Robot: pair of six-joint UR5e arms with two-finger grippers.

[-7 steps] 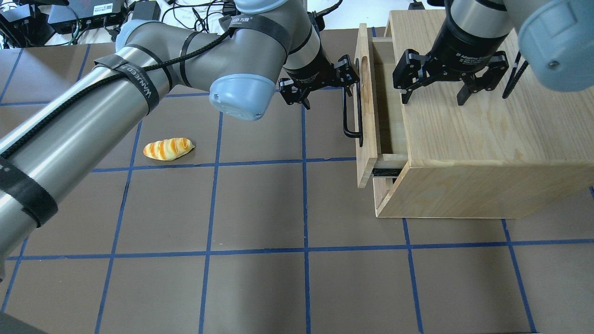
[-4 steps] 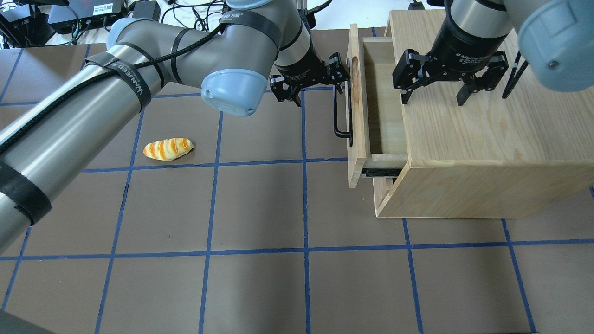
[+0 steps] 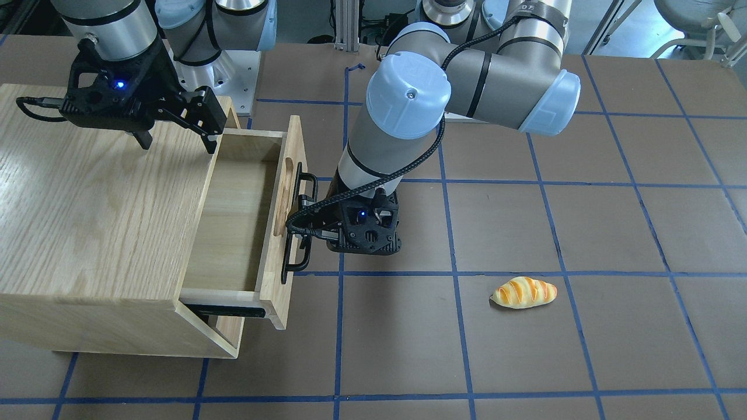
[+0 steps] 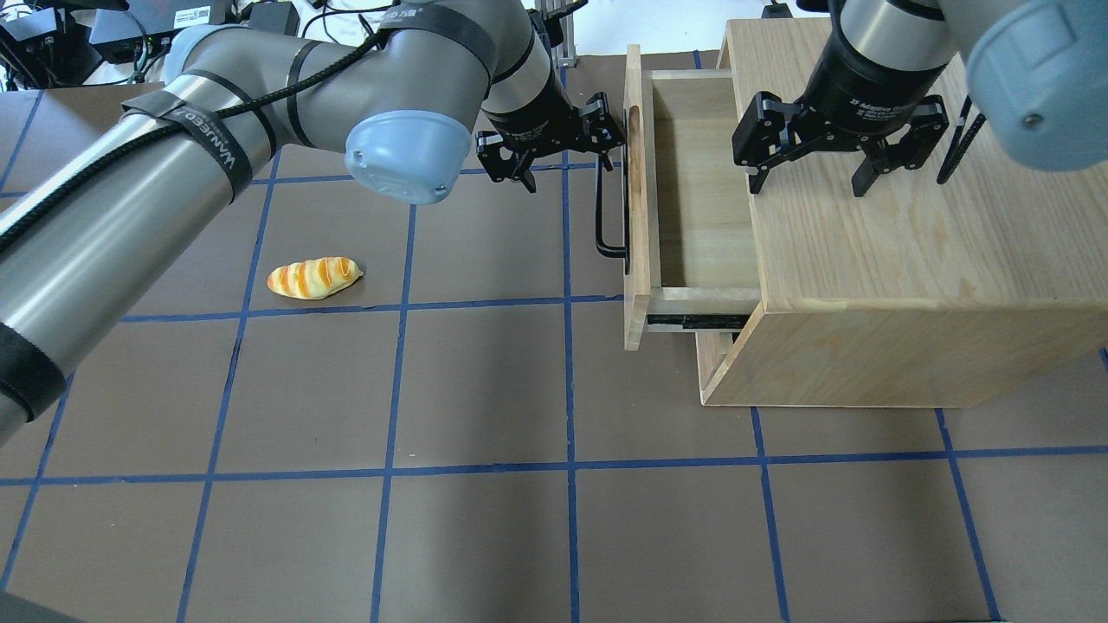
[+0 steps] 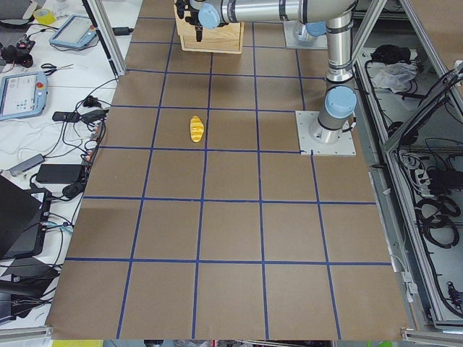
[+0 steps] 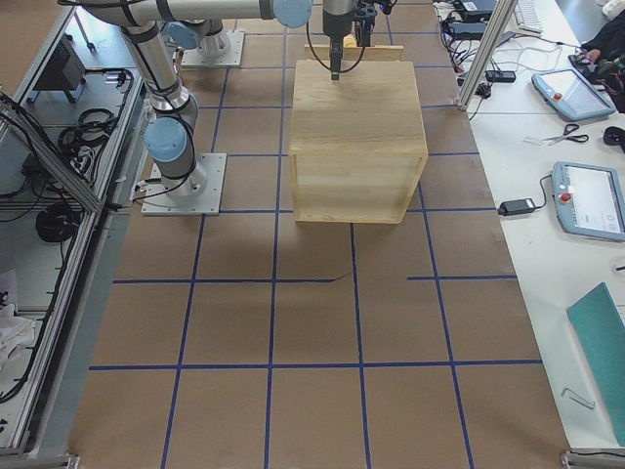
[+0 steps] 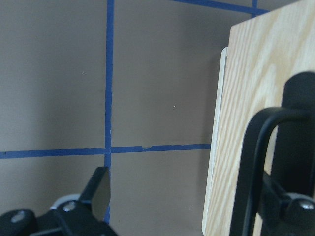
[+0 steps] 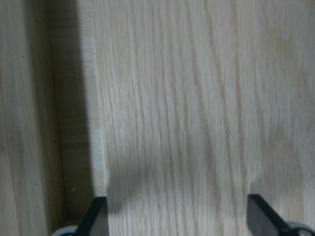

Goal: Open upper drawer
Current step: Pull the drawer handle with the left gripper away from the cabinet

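The upper drawer is a light oak drawer, pulled well out of the cabinet toward the overhead view's left, its inside bare. The black bar handle runs along its front. My left gripper is open, pointing down, with one finger hooked between the handle and the front panel; the wrist view shows the handle against that finger. From the front the drawer and left gripper show the same. My right gripper is open and empty above the cabinet top.
A toy bread loaf lies on the brown mat left of the drawer, also in the front view. The plain lower front panel sits closed under the drawer. Cables and boxes lie beyond the table's far edge.
The left gripper has moved left and dragged the drawer further out by its handle. The right gripper has not moved.
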